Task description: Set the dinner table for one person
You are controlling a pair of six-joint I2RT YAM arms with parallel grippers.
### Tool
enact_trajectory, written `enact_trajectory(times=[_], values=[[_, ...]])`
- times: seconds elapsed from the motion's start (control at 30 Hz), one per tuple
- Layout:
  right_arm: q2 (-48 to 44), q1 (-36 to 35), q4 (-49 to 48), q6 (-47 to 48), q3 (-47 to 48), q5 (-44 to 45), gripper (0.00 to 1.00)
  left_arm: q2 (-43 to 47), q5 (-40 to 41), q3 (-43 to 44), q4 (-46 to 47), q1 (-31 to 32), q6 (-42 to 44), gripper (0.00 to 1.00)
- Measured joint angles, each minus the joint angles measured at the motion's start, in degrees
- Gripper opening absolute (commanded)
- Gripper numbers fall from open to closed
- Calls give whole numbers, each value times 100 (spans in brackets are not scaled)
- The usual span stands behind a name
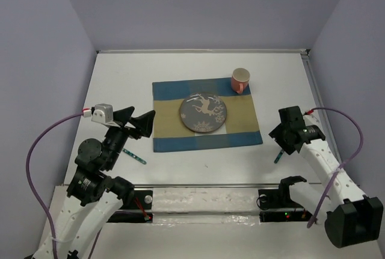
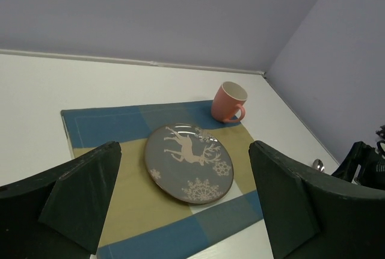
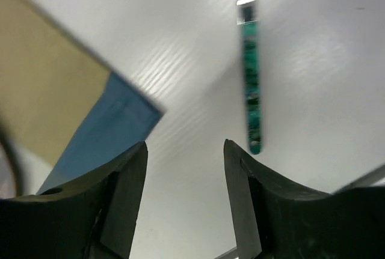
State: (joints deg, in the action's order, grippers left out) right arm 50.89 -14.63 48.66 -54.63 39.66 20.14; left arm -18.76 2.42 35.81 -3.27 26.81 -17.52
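Nearest the overhead camera, the left gripper [image 1: 137,119] hovered by the left edge of the large plain white dinner table [image 1: 120,79], jaws apart, beside a teal-handled utensil [image 1: 135,156]. The right gripper [image 1: 281,136] hung near the right edge. From the left wrist, a grey round deer-patterned plate [image 2: 188,161] lay mid-table on a blue-and-tan checked cloth placemat [image 2: 120,124], with a salmon ceramic mug [image 2: 228,101] on its far right corner. From the right wrist, the jaws stood apart, gripping nothing, and a second teal-handled utensil [image 3: 251,91] lay on the bare table.
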Motion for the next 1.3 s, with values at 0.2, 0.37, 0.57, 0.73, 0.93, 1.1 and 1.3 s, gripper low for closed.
enact_trajectory(times=[0.2, 0.37, 0.57, 0.73, 0.93, 1.1, 1.3], values=[[597, 1473, 520, -114, 55, 151, 69, 319, 629, 105, -164, 673, 81, 99], [1287, 1606, 459, -68, 70, 179, 66, 551, 935, 109, -280, 977, 98, 99], [1847, 1633, 122, 87, 70, 168, 58, 671, 1064, 109, -365, 1209, 109, 99], [2157, 1646, -321, 195, -11, 133, 51, 691, 1117, 109, -389, 1211, 114, 99], [2673, 1646, -887, 350, -42, -24, 31, 691, 1119, 109, -389, 1211, 114, 99], [2800, 1644, -1211, 426, 28, -127, 0, 647, 1117, 109, -387, 1193, 114, 99], [2559, 1646, -1169, 651, 24, -98, 0, 496, 1117, 109, -387, 1075, 116, 99]])
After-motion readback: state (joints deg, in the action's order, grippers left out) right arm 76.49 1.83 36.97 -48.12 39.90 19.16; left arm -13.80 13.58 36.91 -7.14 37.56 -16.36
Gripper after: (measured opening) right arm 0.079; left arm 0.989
